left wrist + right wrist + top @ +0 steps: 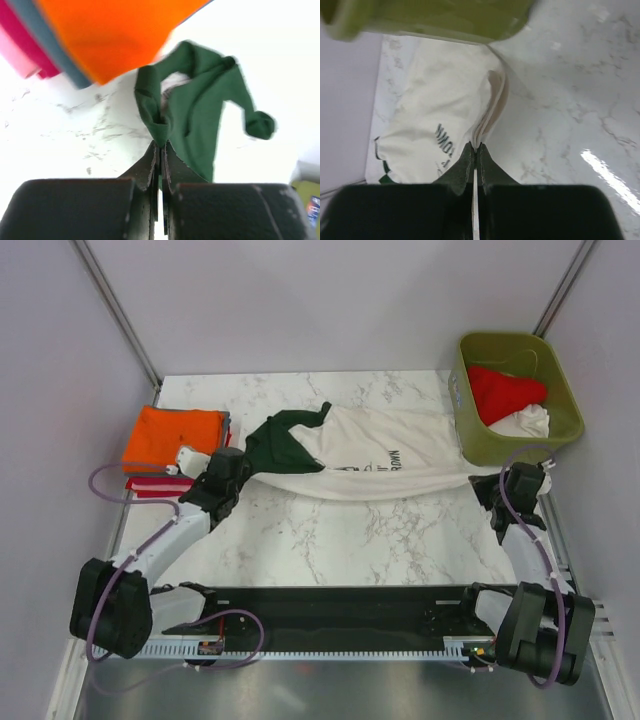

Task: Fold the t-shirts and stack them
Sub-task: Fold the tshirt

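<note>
The cream t-shirt (pixel 385 455) lies soft and rumpled across your marble table (pixel 380 530). Your left gripper (pixel 161 146), its arm reaching low and forward, is pinched tight on the dark green sleeve (pixel 200 115). Your right gripper (pixel 476 148) is clamped on the hem (pixel 492 107) beside the olive plastic bin (pixel 565 400). A folded orange shirt (pixel 172 435) sits far left.

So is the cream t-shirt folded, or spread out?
Spread out, not folded: the cream t-shirt lies stretched across the table, left gripper pinching its green sleeve, right gripper pinching the opposite edge.
</note>
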`<state>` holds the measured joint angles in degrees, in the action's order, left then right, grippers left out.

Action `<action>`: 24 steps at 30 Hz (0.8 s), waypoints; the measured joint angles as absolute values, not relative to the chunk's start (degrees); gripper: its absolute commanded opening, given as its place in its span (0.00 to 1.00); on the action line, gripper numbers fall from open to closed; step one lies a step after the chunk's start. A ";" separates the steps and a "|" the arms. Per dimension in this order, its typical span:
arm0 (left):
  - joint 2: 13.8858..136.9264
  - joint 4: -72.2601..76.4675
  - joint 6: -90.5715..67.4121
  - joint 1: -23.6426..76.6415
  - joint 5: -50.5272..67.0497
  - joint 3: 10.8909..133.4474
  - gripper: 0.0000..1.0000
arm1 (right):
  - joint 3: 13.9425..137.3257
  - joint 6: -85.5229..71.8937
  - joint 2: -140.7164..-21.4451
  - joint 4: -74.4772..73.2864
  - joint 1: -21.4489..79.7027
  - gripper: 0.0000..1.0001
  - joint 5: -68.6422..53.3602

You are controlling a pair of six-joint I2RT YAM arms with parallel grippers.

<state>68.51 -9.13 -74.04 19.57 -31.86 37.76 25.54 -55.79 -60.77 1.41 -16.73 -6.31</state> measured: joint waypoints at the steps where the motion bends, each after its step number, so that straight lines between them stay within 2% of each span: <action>1: 67.37 -10.72 -73.34 19.57 -32.03 39.11 0.02 | 27.73 -55.64 -60.47 -0.23 -16.73 0.00 -6.92; 13: 52.73 -21.50 -54.65 19.57 -32.71 69.87 0.02 | 62.46 -55.24 -56.53 -10.02 -16.73 0.00 -14.22; 20: 43.68 -24.25 -51.11 19.57 -31.11 79.11 0.02 | 71.46 -55.24 -49.15 -11.75 -16.71 0.00 -14.28; 24: 43.62 -24.45 -50.00 19.57 -30.94 84.25 0.02 | 76.62 -55.27 -48.01 -12.01 -16.71 0.00 -14.06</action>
